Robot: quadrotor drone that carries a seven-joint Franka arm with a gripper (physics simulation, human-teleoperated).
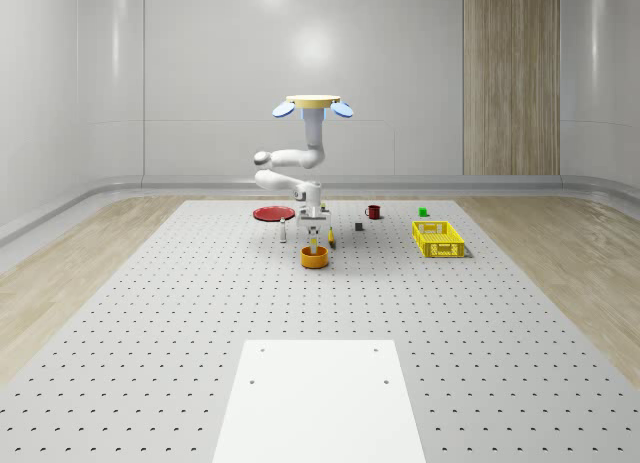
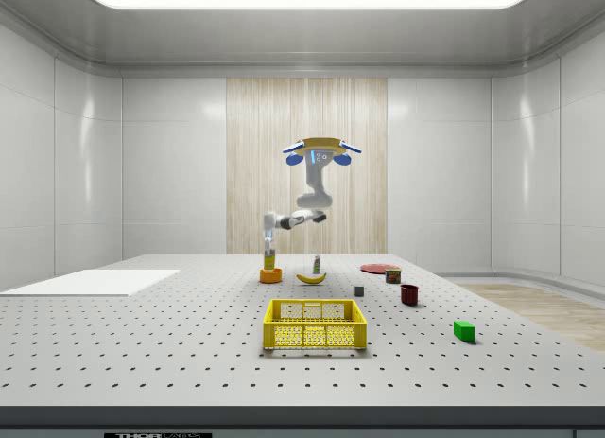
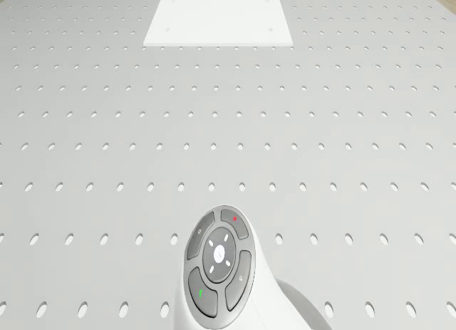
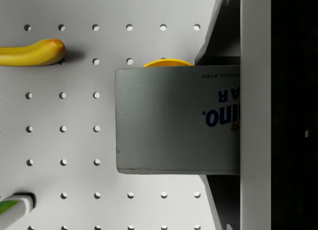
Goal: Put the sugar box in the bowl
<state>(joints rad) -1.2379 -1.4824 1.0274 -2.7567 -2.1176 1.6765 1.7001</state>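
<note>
Drone (image 1: 313, 105): hovering above the counter (image 1: 150, 313), behind the bowl.
Hand (image 1: 315, 235): clenched on the sugar box (image 4: 179, 118).
Sugar box: held directly above the orange bowl (image 1: 314, 257).
Done: pickup, carry.
Left: lower, release.

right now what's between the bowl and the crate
In the whole-scene view the banana lies just beside the bowl; from there to the crate the table is bare. The small dark block sits farther back.

Sugar box (image 4: 174, 118) face: partial blue "ino.", "R", small "ULATED"
</note>
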